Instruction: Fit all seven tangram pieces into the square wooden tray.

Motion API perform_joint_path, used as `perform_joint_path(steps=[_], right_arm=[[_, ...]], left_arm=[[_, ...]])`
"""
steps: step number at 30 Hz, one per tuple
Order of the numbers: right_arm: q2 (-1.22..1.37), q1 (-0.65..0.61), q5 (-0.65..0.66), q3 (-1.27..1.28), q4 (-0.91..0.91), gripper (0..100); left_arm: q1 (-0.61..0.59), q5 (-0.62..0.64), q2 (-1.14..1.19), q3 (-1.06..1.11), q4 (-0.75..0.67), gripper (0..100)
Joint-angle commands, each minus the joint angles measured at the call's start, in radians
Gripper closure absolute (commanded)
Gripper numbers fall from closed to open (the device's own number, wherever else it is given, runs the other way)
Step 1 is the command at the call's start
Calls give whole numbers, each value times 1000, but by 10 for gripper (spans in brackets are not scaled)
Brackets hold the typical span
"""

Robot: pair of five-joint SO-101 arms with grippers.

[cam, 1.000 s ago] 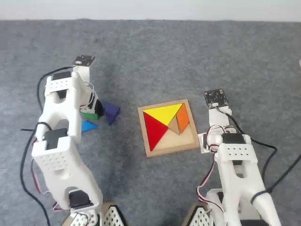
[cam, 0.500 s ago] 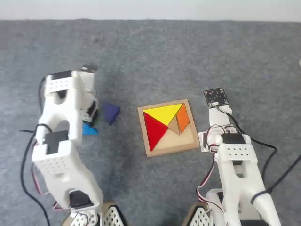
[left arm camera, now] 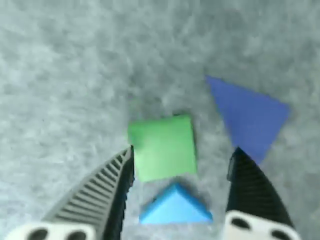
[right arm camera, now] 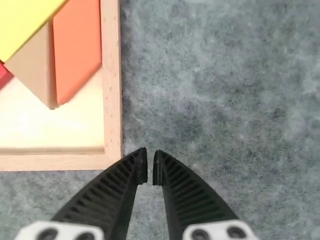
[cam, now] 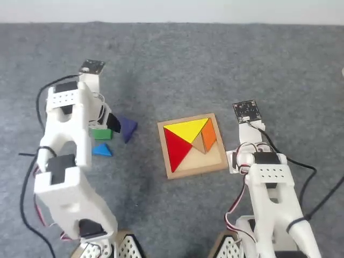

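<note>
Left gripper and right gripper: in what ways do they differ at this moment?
The left gripper is open, its fingers wide apart; the right gripper is shut, its tips almost touching. The left gripper is above the green square, which lies between its fingers in the left wrist view; the right gripper is above bare carpet, just outside a corner of the tray. Both have black ribbed fingers and hold nothing.

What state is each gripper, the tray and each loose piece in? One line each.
tray: partly filled
green square: outside tray, on carpet
light blue triangle: outside tray
dark blue triangle: outside tray
left gripper: open, over the green square
right gripper: shut, beside the tray
</note>
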Motion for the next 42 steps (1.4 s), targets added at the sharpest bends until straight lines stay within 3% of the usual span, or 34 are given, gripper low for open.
perform_joint_path(steps=[1, 8, 19, 32, 37, 42], right_arm=[[-12, -5, 6, -8, -18, 969], [-12, -5, 6, -8, -18, 969], [-12, -5, 6, -8, -19, 969], [-12, -5, 6, -8, -19, 969], [-12, -4, 6, -8, -19, 969], [-12, -4, 6, -8, -19, 969]], left_arm=[[26, -11, 81, -8, -52, 702], [141, -84, 135, -56, 127, 769], [180, -81, 100, -48, 232, 829], [405, -9, -503, 214, 281, 829], [370, -6, -537, 275, 261, 794], [265, -17, -443, 374, 89, 738]])
